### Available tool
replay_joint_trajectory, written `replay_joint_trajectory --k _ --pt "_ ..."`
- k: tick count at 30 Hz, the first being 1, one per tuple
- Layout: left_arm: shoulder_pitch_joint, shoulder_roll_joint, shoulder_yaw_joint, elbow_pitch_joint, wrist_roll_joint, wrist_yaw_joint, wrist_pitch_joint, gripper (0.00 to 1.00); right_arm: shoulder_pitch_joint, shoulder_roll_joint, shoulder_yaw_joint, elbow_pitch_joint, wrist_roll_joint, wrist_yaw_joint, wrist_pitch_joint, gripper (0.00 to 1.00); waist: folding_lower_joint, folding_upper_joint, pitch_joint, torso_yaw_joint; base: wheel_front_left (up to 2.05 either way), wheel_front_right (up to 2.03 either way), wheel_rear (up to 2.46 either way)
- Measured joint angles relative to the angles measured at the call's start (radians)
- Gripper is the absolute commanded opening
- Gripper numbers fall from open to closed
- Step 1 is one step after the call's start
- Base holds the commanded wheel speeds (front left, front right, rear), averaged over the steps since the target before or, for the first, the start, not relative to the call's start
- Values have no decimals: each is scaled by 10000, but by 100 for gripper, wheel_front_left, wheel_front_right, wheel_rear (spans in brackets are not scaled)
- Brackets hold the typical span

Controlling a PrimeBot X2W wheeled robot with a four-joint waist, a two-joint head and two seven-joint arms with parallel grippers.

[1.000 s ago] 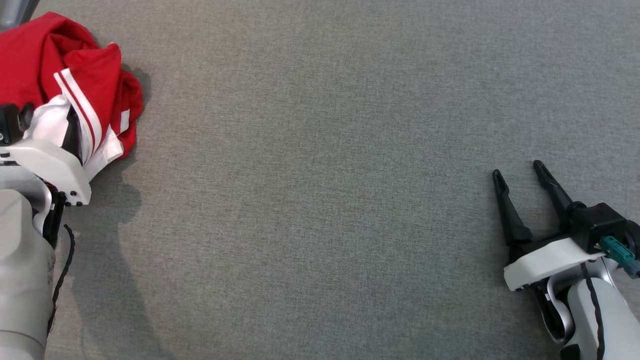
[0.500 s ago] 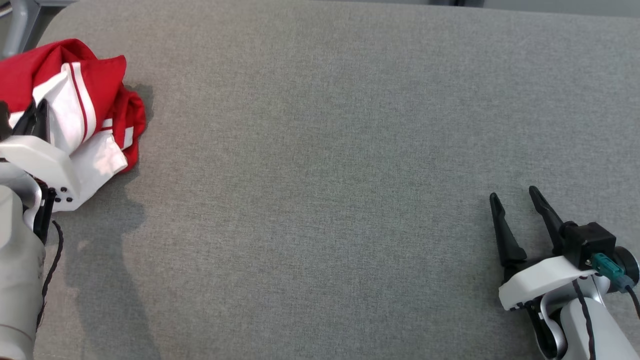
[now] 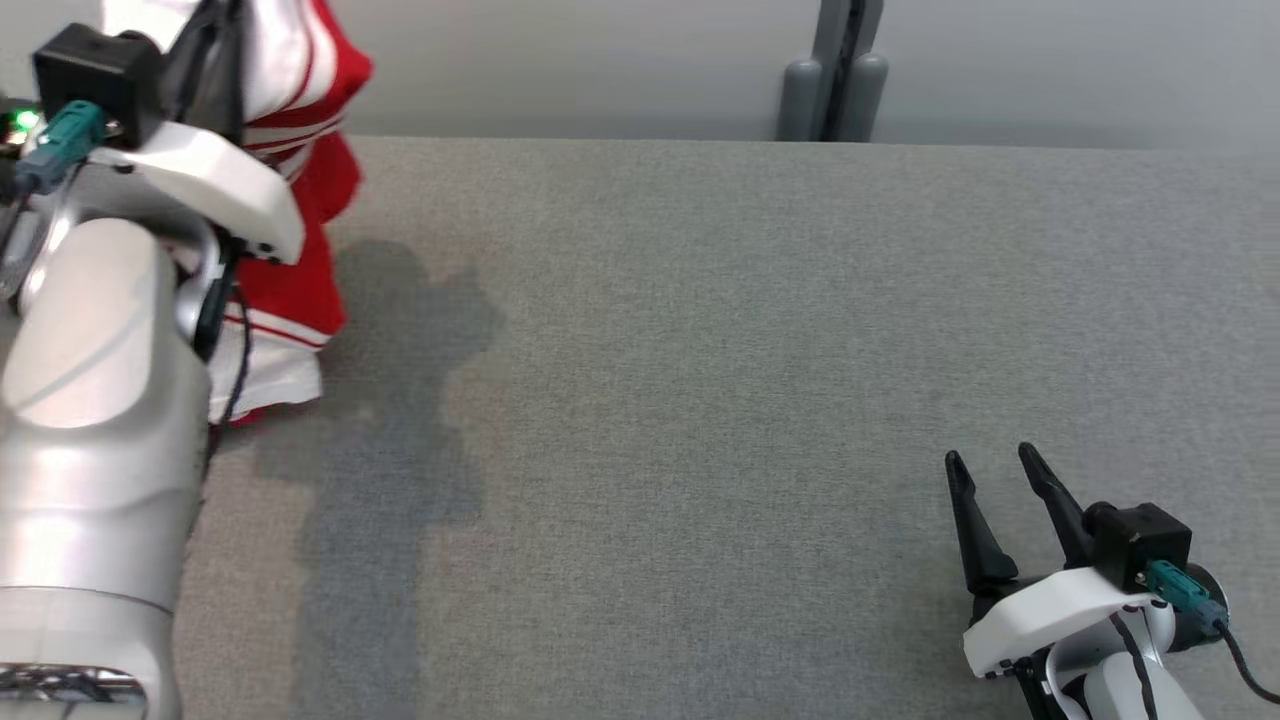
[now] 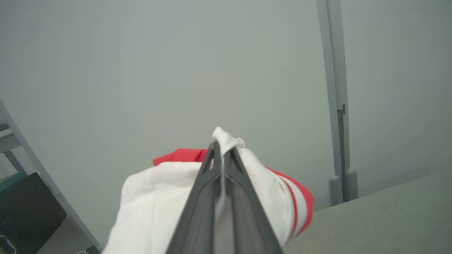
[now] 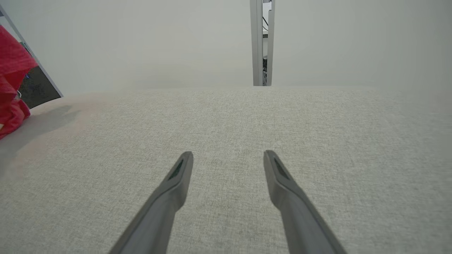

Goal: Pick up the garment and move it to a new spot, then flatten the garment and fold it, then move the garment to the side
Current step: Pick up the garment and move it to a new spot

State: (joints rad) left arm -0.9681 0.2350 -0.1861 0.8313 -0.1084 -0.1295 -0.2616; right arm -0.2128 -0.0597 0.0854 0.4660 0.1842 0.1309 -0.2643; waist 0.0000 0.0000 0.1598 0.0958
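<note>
Your left gripper (image 4: 222,150) is pinched tight on a white fold of the garment (image 3: 300,270), with a tuft of cloth poking out past the fingertips. The garment hangs from that pinch as one bunched column, long axis running straight down, above the table (image 3: 700,350) at its far left corner. Its lower end reaches the table's surface or just short of it; you cannot tell which from here. What the carry turns on, as I judge it: all the bare table lies to the right of the hanging cloth, so you sweep it that way, toward the table's middle, high enough for the tail to clear. Your right gripper (image 3: 988,455) sits low at the table's near right corner, fingers spread and holding nothing, well apart from the garment.
</note>
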Motion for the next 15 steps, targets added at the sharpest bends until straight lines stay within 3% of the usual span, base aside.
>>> replay_joint_trajectory --k 8,15 --pt "86 -1532 -1701 -1290 -1177 -2 -15 0 137 96 249 36 268 0 0 100 1 0 -485 -772 0 0 0" --pt "497 -1852 -3436 -3032 -2811 -2 -21 0 189 107 324 48 420 0 0 100 0 0 -668 -1325 0 0 0"
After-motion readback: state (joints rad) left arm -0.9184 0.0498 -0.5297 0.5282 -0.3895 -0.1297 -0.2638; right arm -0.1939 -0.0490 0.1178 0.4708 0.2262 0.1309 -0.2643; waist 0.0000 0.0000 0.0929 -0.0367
